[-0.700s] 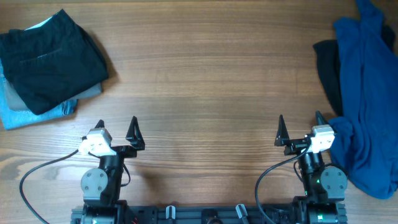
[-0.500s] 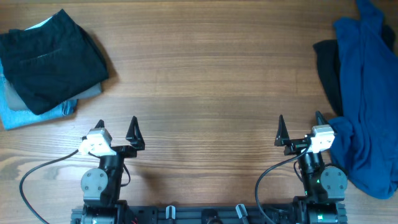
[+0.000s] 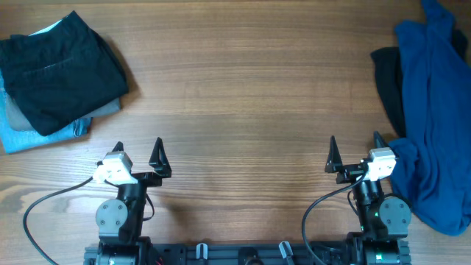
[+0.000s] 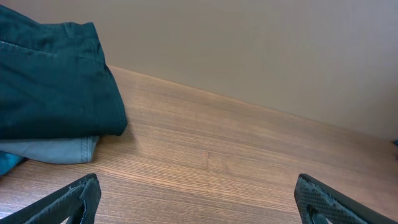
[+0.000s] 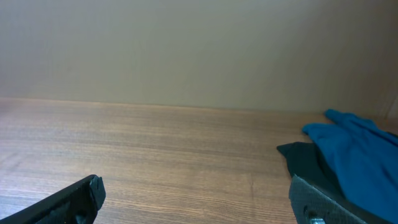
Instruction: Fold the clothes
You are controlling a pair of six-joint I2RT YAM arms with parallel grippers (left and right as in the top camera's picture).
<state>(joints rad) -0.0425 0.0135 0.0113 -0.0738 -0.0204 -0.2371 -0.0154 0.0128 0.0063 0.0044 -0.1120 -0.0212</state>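
Since the left gripper (image 3: 137, 143) and right gripper (image 3: 354, 138) sit low in frame, jaws apart and empty, the crumpled deep-blue shirt (image 3: 434, 110) at the right edge, overlapping a black garment (image 3: 386, 81), is probably best pinched at one hem and dragged to the table (image 3: 243, 88) centre.

Overhead camera looks straight down, covering the whole table (image 3: 243, 88); both wrist cameras sit low, facing the far wall (image 4: 280, 50); left wrist shares the folded stack (image 4: 50, 81) with overhead; right wrist, the blue garment (image 5: 354, 146).
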